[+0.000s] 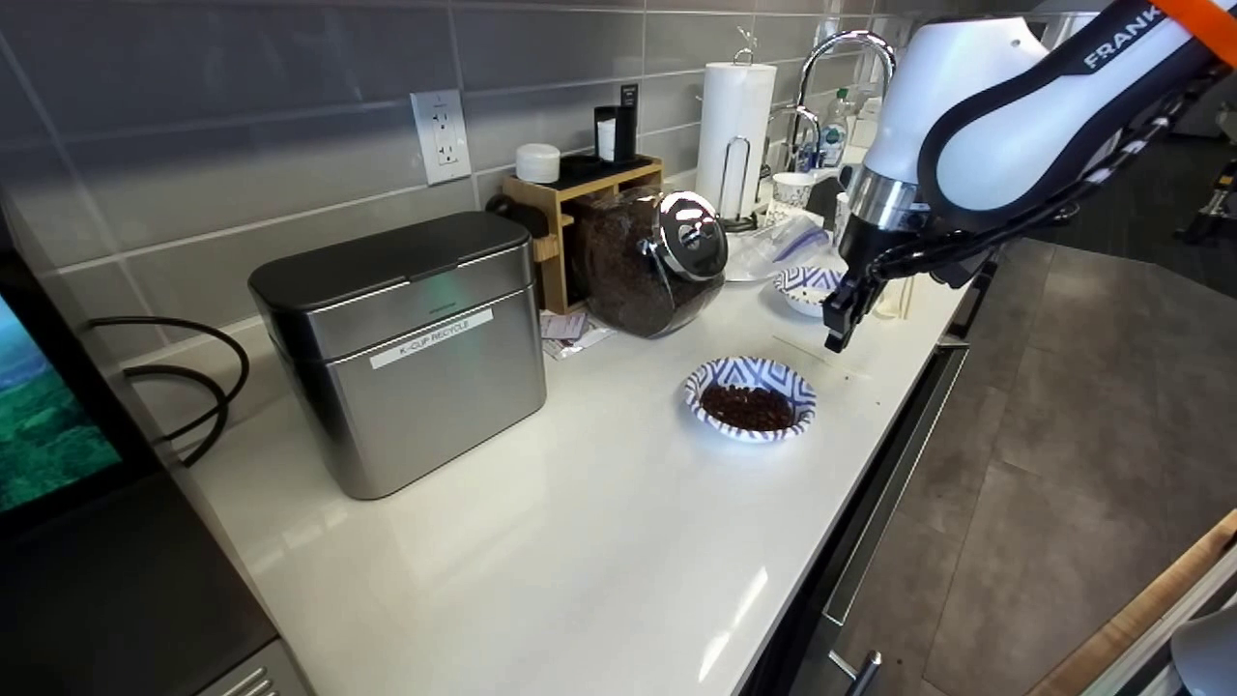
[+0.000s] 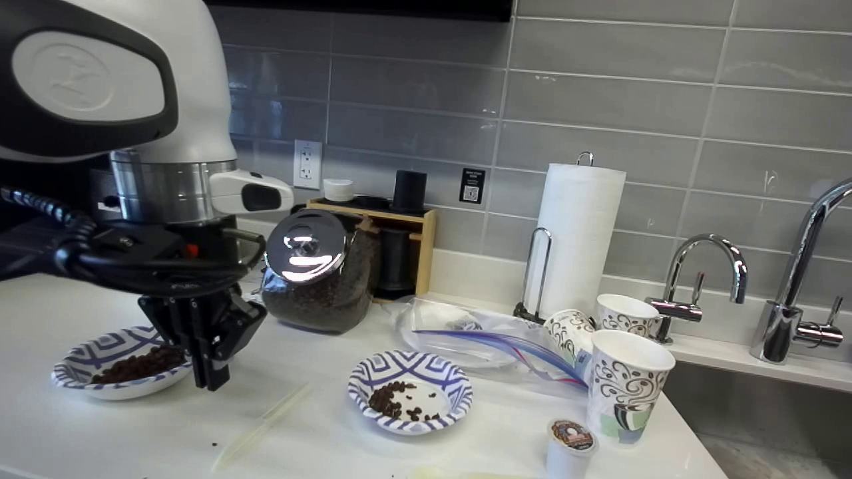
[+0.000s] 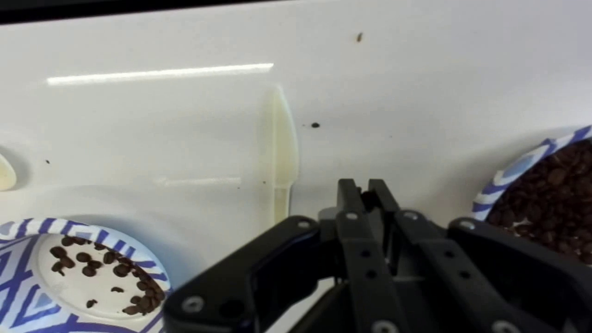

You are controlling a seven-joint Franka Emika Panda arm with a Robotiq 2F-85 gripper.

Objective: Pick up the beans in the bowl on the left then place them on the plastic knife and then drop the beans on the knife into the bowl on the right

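On the white counter [image 1: 580,541], a steel bin [image 1: 446,396] labelled K-CUP RECYCLE was seen in an exterior view. In both exterior views a glass jar [image 2: 321,305] with a shiny lid [image 2: 305,246] was set at a slant just in front of a wooden shelf [image 2: 426,256], on which a white tub [image 2: 338,190] was placed. A paper towel roll [image 2: 576,239] was stood upright near the tiled wall [image 2: 606,100], to which an outlet [image 2: 307,164] was fixed. By the roll, a clear zip bag [image 2: 459,339] was spread and three patterned paper cups [image 2: 629,386] were grouped, one tilted. A coffee pod [image 2: 570,444] was placed just beside the nearest cup.
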